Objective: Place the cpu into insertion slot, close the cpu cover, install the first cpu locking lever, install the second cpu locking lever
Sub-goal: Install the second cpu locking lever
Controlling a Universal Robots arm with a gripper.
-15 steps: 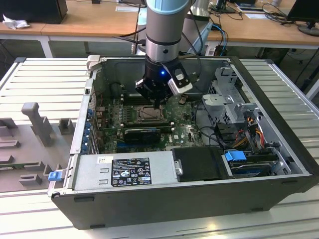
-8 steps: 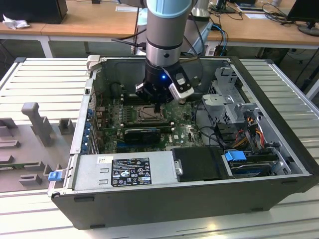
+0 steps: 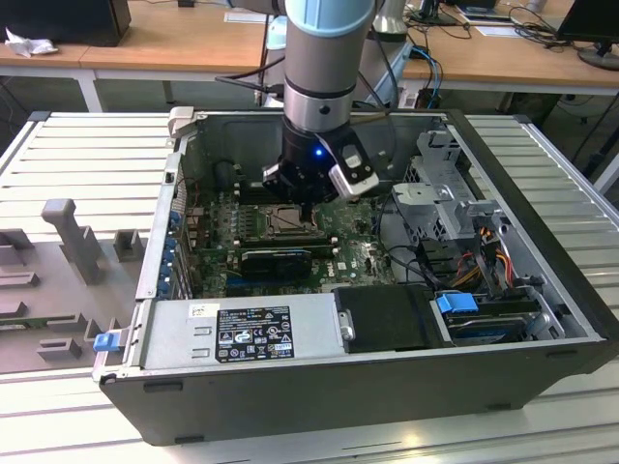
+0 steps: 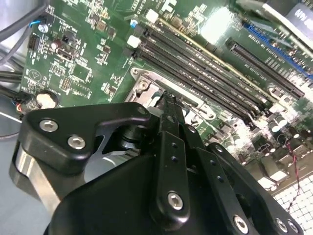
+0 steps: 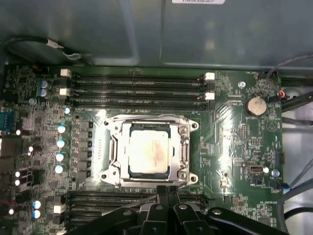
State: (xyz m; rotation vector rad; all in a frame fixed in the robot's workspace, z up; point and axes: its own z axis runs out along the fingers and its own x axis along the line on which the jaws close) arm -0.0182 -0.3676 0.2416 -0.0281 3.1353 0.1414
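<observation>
Gripper [image 5: 167,188] beside silvery square-windowed cpu cover [image 5: 149,149], flat over cpu [image 5: 148,151].

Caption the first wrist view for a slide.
Claw shut beside the socket, cpu seated under the closed cpu cover.

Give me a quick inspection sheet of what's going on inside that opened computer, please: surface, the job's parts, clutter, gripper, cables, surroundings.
Surface: green motherboard lying flat inside the open computer case, which sits on a slatted metal table.
Job's things: cpu seated in the socket; cpu cover closed flat around it.
Clutter: nothing seen on the board.
Gripper: gripper shut, empty, at the socket's edge, by the memory slots.
Cables: bundled wires on the exterior view's right of the case.
Surroundings: grey fixture blocks on the table; wooden desks behind.
</observation>
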